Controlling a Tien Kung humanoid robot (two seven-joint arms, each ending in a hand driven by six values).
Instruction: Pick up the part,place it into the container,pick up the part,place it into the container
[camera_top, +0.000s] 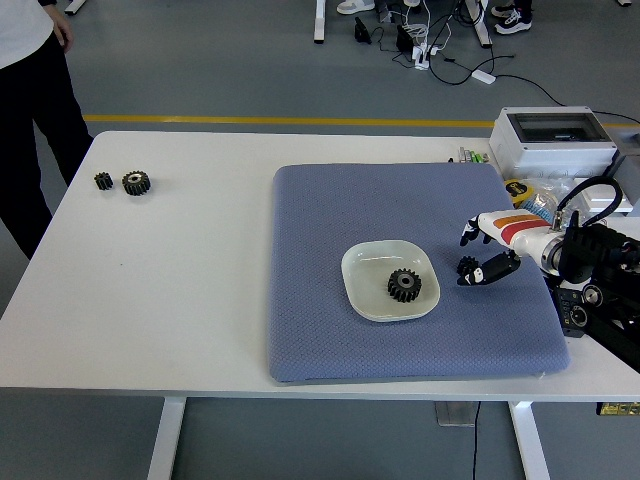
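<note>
Right arm: black jointed arm entered from the right edge, forearm low over the right margin of the blue-grey textured mat (330, 300).
Right hand: white hand with orange and red stripe (492, 250) sat above the mat's right side, pointing left toward the dish, wrist roughly level.
Fingers: dark-tipped fingers (495, 270) reached down and left, loosely parted, tips at or just beside the small black gear (467, 266); contact could not be confirmed and no closed grasp was seen.
Small gear: lay on the mat, just right of the dish, outside it.
Container: white rounded-square shallow dish (360, 285) sat near the mat's centre.
Large gear: black toothed gear with a light hub (404, 285) lay flat inside the dish, toward its right half.
Left arm: not in view.
Spare parts: two more black gears, one small (103, 181) and one larger (136, 182), sat side by side on the white surface (170, 290) far left, well apart from the mat.
Background items: grey lidded plastic box (557, 140) stood at the surface's far right corner.
Person: someone in dark trousers and a white top (30, 110) stood at the far left, hands off the surface.
</note>
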